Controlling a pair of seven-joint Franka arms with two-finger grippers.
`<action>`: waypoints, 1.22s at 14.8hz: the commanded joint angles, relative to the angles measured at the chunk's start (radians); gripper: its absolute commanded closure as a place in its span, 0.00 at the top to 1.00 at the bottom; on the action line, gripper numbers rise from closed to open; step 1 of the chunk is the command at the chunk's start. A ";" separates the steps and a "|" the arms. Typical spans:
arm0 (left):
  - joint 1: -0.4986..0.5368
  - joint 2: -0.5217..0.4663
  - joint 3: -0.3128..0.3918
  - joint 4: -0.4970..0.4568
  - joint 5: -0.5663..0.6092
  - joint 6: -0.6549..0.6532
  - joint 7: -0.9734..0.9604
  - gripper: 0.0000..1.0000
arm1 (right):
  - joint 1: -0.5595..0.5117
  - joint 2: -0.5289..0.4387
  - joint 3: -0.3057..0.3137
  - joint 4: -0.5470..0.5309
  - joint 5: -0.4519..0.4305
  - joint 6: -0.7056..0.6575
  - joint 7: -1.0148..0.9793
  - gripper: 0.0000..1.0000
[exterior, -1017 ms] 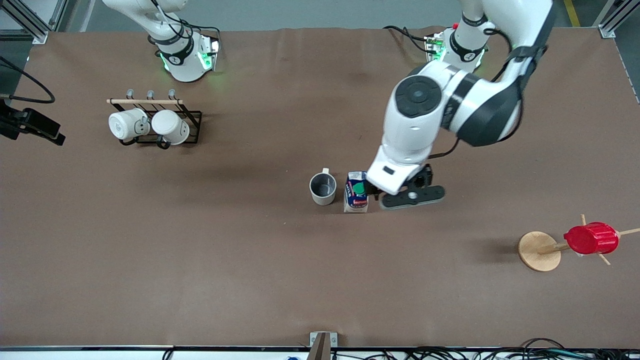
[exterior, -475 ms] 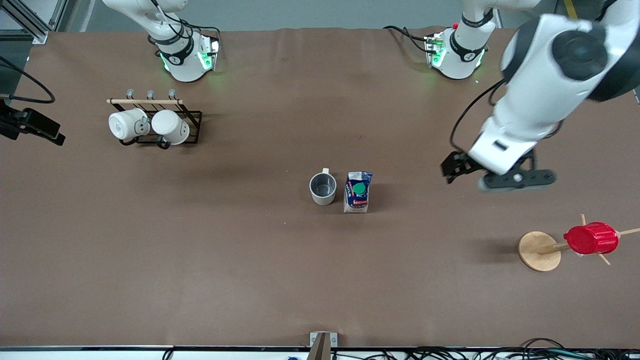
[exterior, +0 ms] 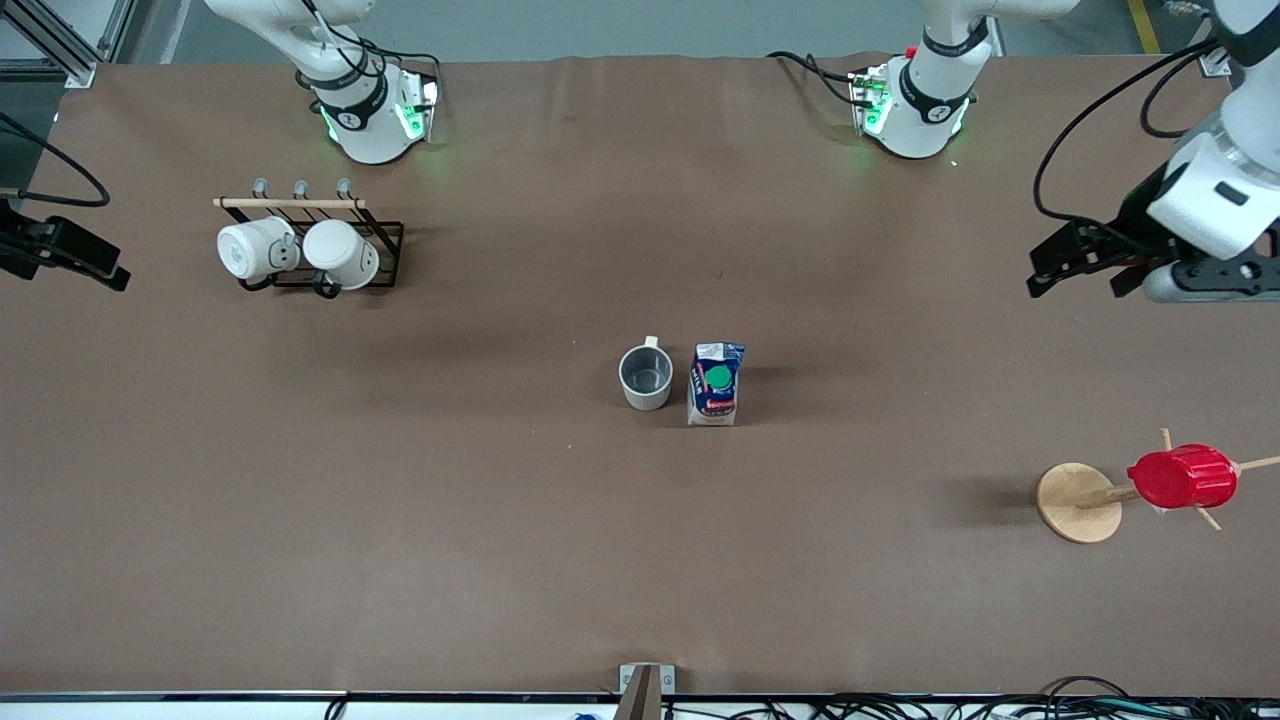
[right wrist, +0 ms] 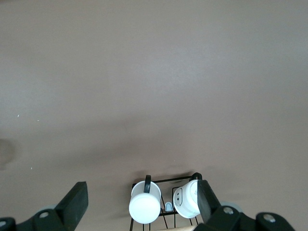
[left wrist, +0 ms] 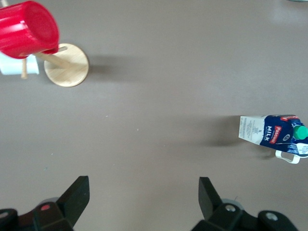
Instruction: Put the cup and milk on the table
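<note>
The grey-beige cup (exterior: 646, 377) stands upright on the brown table (exterior: 500, 520) near its middle. The blue-and-white milk (exterior: 716, 383) stands right beside it, on the side toward the left arm's end. In the left wrist view the milk (left wrist: 269, 134) shows, with only the cup's handle (left wrist: 287, 157) at the picture's edge. My left gripper (exterior: 1075, 262) is open and empty over bare table at the left arm's end, far from both; its own view shows it (left wrist: 143, 185) over bare table. My right gripper (right wrist: 142, 190) is open and empty above the mug rack; it shows at the left edge of the front view.
A black wire rack (exterior: 385, 235) with two white mugs (exterior: 258, 248) stands near the right arm's base. A red ribbed cup (exterior: 1182, 477) hangs on a wooden peg stand (exterior: 1078, 502) toward the left arm's end, nearer the front camera.
My left gripper has left the milk's side and swung away to the left arm's end of the table. Milk and cup have not moved.
</note>
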 commanded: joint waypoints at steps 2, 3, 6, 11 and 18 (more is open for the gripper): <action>0.018 0.011 -0.009 0.073 0.057 -0.029 0.057 1.00 | 0.000 -0.013 -0.003 -0.010 0.018 0.004 0.012 1.00; 0.029 0.020 -0.009 0.112 0.061 -0.079 0.062 1.00 | -0.002 -0.013 -0.003 -0.010 0.018 0.002 0.012 1.00; 0.060 0.043 -0.018 0.169 0.067 -0.135 0.140 1.00 | 0.000 -0.012 -0.003 -0.010 0.018 0.007 0.012 1.00; 0.127 0.023 -0.088 0.155 0.061 -0.153 0.129 0.99 | -0.002 -0.012 -0.003 -0.010 0.018 0.005 0.010 1.00; 0.098 0.003 -0.089 0.108 0.062 -0.137 0.031 0.98 | -0.002 -0.012 -0.003 -0.010 0.020 0.008 0.010 1.00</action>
